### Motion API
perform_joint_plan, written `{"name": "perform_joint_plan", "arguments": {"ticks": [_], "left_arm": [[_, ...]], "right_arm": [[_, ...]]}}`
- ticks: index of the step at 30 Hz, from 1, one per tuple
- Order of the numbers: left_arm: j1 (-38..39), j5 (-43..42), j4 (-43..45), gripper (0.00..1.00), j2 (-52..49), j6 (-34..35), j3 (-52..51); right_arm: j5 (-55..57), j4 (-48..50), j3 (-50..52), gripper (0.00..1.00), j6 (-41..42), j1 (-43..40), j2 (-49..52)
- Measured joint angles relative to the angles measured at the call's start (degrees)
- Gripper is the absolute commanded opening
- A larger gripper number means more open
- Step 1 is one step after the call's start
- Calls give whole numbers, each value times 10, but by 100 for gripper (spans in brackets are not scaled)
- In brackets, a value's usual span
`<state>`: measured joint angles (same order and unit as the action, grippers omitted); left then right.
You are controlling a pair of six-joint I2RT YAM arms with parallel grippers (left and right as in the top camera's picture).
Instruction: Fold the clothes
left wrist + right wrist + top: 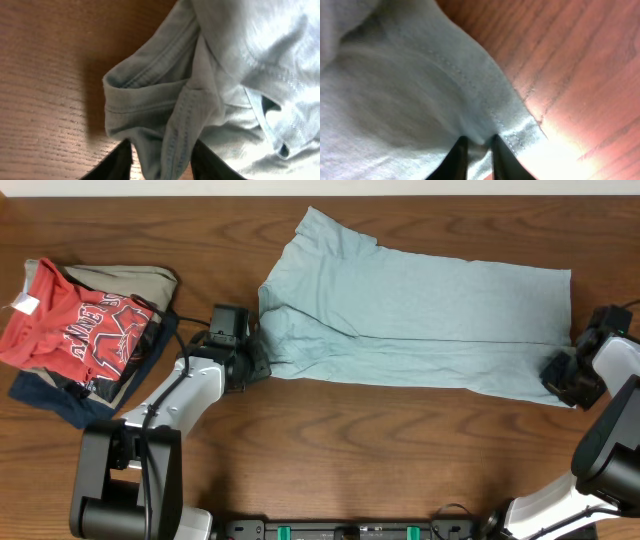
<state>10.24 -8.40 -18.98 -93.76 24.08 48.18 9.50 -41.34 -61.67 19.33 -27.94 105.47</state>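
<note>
The pale blue T-shirt (pixel 420 310) lies folded lengthwise across the middle of the wooden table, neck end at the left, hem at the right. My left gripper (pixel 255 362) is closing on the shirt's left edge; in the left wrist view a bunched, stitched seam (pixel 167 125) runs between its two black fingers (pixel 161 167). My right gripper (pixel 560 375) is closing on the shirt's lower right hem corner; in the right wrist view the hem (pixel 485 107) is between its fingers (pixel 479 142).
A pile of other garments sits at the far left: a red shirt with white lettering (pixel 75 330) on top, a khaki piece (pixel 130 280) and a navy piece (pixel 60 395) beneath. Bare wood (pixel 400 450) lies in front of the shirt.
</note>
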Motion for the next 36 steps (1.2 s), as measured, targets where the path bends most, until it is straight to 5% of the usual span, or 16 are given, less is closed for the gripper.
{"name": "perform_joint_plan", "arguments": {"ticks": [5, 26, 33, 36], "left_arm": [[0, 21, 2, 6, 0, -1, -8], [0, 38, -248, 6, 7, -10, -19], [0, 39, -256, 6, 7, -10, -23], [0, 39, -254, 6, 7, -10, -23]], "right_arm": [[3, -8, 0, 4, 0, 0, 0], [43, -103, 3, 2, 3, -11, 0], [9, -83, 1, 23, -5, -15, 0], [-9, -72, -5, 61, -14, -16, -2]]}}
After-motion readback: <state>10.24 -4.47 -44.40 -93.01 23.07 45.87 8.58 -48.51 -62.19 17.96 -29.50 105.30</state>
